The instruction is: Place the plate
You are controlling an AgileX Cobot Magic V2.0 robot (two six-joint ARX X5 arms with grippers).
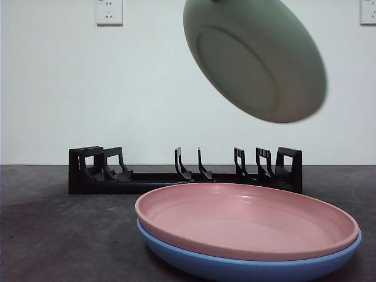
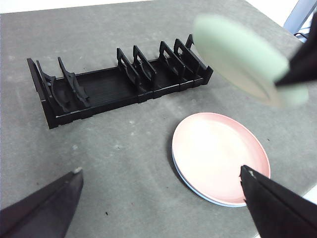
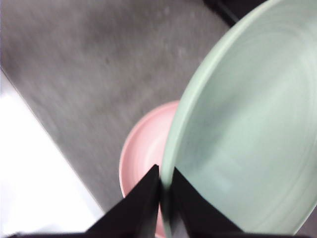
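I see the grey table (image 2: 124,148) filling most of my left wrist view, with the long black dish rack (image 1: 185,171) standing across it, its upright dividers all without plates. In front of the rack, close to the front camera, a pink plate (image 1: 247,220) lies nested in a blue plate (image 1: 247,267), flat on the table. The green plate (image 1: 255,59) is up in the air, tilted on edge, its underside turned to the front camera, hanging above the right part of the rack and above the stacked plates. My right gripper (image 3: 162,191) has it by the rim, jaws pinched narrow on the edge of the green plate. My left gripper (image 2: 161,196) hangs over the table on the near side of the rack, jaws spread wide with nothing between them, the pink plate just beside one jaw tip
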